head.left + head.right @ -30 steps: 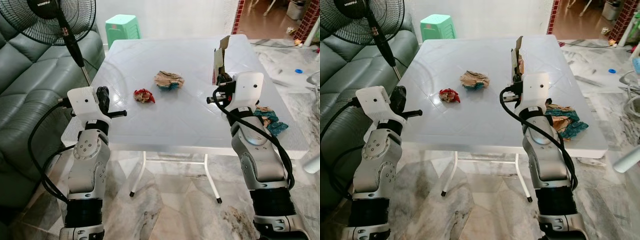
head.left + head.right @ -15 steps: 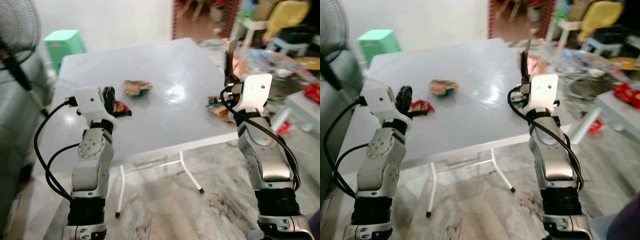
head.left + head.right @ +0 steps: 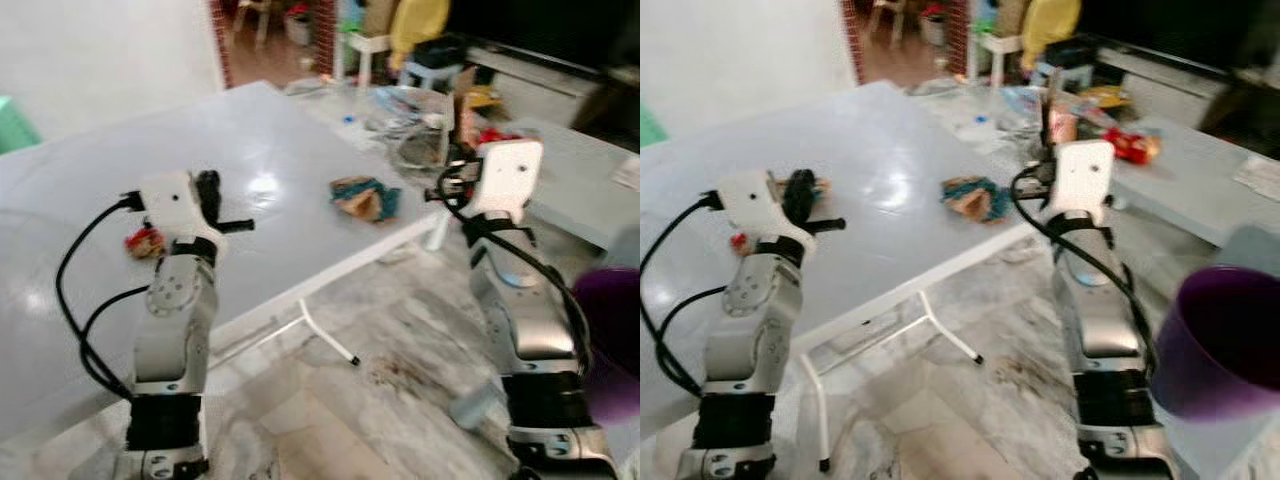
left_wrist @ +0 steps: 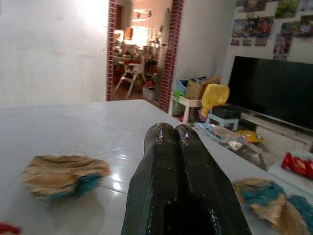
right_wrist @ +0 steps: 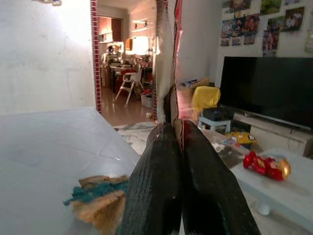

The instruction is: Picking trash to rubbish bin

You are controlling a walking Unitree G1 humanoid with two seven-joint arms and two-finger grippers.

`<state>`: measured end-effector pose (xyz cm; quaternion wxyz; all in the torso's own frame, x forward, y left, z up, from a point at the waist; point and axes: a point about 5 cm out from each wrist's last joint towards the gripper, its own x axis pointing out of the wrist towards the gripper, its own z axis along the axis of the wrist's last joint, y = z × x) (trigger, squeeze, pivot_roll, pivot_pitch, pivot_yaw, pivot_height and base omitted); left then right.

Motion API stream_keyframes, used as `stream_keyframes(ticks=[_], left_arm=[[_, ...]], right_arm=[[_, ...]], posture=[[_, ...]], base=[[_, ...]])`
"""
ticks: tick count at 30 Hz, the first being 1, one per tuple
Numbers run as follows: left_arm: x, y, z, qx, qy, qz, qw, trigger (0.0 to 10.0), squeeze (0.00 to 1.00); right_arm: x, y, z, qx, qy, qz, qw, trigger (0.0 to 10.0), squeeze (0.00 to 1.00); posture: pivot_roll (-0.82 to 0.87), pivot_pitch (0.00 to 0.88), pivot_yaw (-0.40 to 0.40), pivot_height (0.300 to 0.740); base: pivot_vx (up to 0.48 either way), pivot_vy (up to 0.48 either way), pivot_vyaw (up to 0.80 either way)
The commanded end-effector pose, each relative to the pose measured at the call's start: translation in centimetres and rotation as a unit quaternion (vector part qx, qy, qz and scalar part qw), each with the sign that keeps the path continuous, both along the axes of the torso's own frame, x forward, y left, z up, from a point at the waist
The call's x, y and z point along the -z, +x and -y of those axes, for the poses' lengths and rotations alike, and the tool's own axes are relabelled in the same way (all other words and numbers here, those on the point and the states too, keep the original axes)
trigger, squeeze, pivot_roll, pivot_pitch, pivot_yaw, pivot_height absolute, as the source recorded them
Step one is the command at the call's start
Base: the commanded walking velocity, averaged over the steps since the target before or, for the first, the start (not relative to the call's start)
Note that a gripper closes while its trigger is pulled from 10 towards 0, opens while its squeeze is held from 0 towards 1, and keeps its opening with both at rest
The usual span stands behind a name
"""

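Right tool [image 5: 178, 134] is clamped on a thin, flat piece of card [image 5: 175, 63], which stands upright between the two black fingers and sticks up past their tips; I hold it raised at chest height, off the desk's right edge, so I judge it can be carried to the bin without snagging. Left tool [image 4: 175, 134] has its fingers pressed together with nothing between them, and it hovers over the left part of the white desk [image 3: 250, 140], parked out of the way, I think, while the right arm does the carrying. More trash lies on the desk: a tan and teal crumpled wrapper [image 3: 365, 197] near the right edge, another tan and teal wad [image 4: 63, 175] ahead of the left tool, and a small red scrap [image 3: 143, 241] just beside the left arm. A purple bin [image 3: 1225, 340] sits low on the right, near the right arm, its mouth open toward me. Both head views are blurred, so I cannot tell exactly how far the card is from the bin. I judge the drop is not yet made.
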<state>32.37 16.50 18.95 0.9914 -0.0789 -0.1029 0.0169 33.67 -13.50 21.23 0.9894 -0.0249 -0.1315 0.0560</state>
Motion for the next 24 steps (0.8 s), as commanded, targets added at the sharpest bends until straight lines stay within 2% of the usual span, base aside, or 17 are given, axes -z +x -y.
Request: stream_keyframes(ticks=[1, 24], left_arm=[[-0.33, 0.09, 0.56, 0.014, 0.001, 0.006, 1.000, 10.0, 0.00], [-0.50, 0.08, 0.34, 0.017, -0.011, 0.013, 1.000, 10.0, 0.00]], right_arm=[[-0.54, 0.09, 0.59, 0.011, -0.003, 0.010, 1.000, 10.0, 0.00], [-0.59, 0.05, 0.85, 0.017, -0.005, 0.011, 1.000, 10.0, 0.00]], posture=[[-0.04, 0.000, 0.061, 0.740], [-0.04, 0.006, 0.062, 0.740]], base=[[0.000, 0.000, -0.80], [0.000, 0.000, -0.80]])
